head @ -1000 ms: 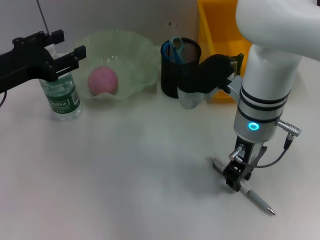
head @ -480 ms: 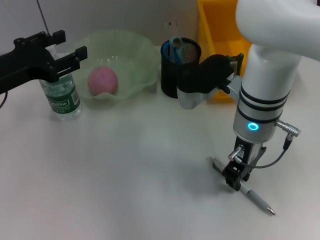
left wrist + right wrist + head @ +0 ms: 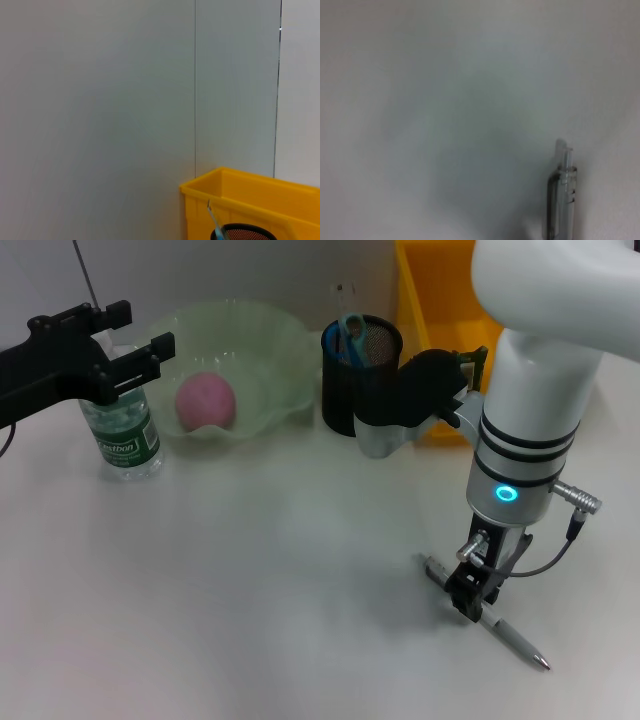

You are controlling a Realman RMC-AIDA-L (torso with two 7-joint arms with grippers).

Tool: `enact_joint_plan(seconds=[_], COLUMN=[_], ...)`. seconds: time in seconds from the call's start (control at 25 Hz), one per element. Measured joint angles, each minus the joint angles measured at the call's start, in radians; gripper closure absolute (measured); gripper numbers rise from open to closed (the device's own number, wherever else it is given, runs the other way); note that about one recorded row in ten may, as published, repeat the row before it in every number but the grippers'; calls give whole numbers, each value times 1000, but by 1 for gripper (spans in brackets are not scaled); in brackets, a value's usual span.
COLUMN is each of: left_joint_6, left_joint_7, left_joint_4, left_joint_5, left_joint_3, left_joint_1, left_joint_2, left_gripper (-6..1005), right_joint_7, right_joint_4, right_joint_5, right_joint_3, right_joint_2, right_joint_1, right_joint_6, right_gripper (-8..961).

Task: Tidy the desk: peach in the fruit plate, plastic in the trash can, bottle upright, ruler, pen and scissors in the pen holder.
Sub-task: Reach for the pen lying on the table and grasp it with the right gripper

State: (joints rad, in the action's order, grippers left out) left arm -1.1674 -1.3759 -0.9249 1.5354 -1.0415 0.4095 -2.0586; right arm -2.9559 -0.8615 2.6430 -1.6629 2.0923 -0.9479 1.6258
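one pen (image 3: pixel 487 613) lies flat on the white desk (image 3: pixel 250 580) at the near right, slanting from upper left to lower right, its tip toward the front edge. the right gripper (image 3: pixel 472 595) stands straight down over the pen's middle, its dark fingers clamped on the barrel; the right wrist view shows the clear clicker end of the pen (image 3: pixel 560 197) against bare desk. open desk spreads wide to the left of the pen and in front of it.

farther back stands one black mesh pen holder (image 3: pixel 360 375) with blue-handled scissors (image 3: pixel 350 335) in it, and one yellow trash can (image 3: pixel 440 310) just beside it on the right. left of the holder is one pale green fruit plate (image 3: pixel 260 350) with one pink peach (image 3: pixel 205 400) inside. one bottle (image 3: pixel 122 435) with a green label stands upright at the far left, the left gripper (image 3: pixel 135 340) with fingers spread apart around its top.
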Motion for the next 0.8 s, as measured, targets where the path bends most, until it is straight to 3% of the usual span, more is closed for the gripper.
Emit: enact_joint_plan(seconds=[0.8], left_joint_6=[0], left_joint_7=[0], left_joint_4=[0], left_joint_5=[0], left_joint_3=[0], left_joint_1=[-1], left_joint_2=[0], left_gripper=[336], right_joint_7=[0], right_joint_4=[5], right_joint_5=[1], right_joint_3=[-9], right_joint_2=[0], right_joint_1=[0], right_joint_6=[-2], right_gripper=[721])
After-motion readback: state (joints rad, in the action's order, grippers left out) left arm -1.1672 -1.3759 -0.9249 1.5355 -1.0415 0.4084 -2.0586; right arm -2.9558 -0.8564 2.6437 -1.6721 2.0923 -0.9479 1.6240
